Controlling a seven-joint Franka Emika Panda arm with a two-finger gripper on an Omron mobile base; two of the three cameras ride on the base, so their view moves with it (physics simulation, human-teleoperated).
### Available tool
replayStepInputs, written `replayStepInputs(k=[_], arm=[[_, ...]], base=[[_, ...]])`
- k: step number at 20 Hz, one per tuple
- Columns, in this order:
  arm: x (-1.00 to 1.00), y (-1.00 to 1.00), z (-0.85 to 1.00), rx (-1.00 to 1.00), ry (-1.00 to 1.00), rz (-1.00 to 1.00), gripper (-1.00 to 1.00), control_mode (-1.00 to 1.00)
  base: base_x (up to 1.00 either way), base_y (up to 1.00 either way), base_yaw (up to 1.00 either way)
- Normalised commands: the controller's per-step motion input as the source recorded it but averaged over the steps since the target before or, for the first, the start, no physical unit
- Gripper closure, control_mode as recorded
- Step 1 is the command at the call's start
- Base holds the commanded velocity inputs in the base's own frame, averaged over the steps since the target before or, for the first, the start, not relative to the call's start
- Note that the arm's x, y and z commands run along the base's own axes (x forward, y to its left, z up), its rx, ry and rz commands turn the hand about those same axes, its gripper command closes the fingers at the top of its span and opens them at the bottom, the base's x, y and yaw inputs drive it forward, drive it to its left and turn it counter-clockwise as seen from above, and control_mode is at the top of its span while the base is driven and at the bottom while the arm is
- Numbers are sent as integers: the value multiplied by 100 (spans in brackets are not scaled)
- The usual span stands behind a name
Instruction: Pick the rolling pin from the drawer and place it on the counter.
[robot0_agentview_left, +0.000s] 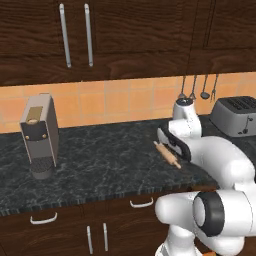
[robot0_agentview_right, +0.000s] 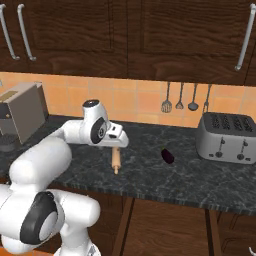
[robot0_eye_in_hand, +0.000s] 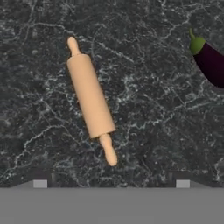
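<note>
The rolling pin (robot0_eye_in_hand: 90, 99) lies flat on the dark marbled bench (robot0_eye_in_hand: 153, 144), free of the tool hovering above with its 2 tips spread wide, suggesting the placing is done; an eggplant (robot0_eye_in_hand: 210, 61) rests nearby.

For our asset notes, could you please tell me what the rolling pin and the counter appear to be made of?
Rolling pin: likely wood, an even matte tan with no shine. Counter: looks like polished stone, black-grey with pale marble-like veining.
</note>
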Motion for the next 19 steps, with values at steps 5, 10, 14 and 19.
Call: replayStepInputs(k=[5, 10, 14, 19], arm=[[-100, 35, 100, -1, -1, -10, -100, -100], [-95, 81, 100, -1, 0, -4, -100, -100], [-67, 72, 100, 0, 0, 0, -100, -100], [-15, 11, 100, 0, 0, 0, -100, -100]], base=[[0, 0, 0], [0, 0, 0], [0, 0, 0], [0, 0, 0]])
